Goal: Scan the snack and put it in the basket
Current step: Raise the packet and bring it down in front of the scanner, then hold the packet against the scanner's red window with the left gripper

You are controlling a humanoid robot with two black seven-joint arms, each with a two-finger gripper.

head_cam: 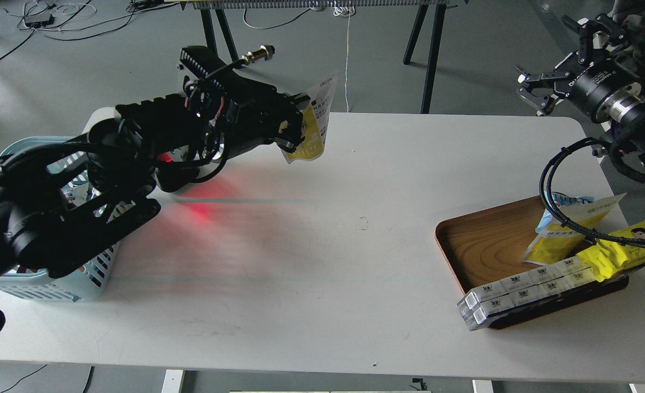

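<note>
**Head view: pouch held up over the white table's far edge**

Head view gives you one landmark to steer by, the white table (322, 262). At its left end you see the light-blue basket (90, 275), mostly hidden behind your left arm, its slotted side showing near the table's front-left corner. Just inward of it a red glow (205, 210) lies on the tabletop.

Above the table's far-left part your left gripper (295, 128) holds the snack (317, 128), its jaws closed on the pouch's left edge. The yellow pouch hangs clear of the tabletop, its top tilted toward the right, just over the table's far edge.

Toward the table's right end you find the wooden tray (481, 245). In it lie a yellow bag with a light-blue top (560, 232), a crinkled bright-yellow packet (622, 248) and a row of white boxes (519, 292) along the tray's near rim, the boxes jutting past the tray's front-left corner.

Beyond the table's far-right corner, raised well above it, your right gripper (531, 90) holds nothing, with its jaws spread apart. A black cable (560, 204) loops from that arm down over the tray.
</note>
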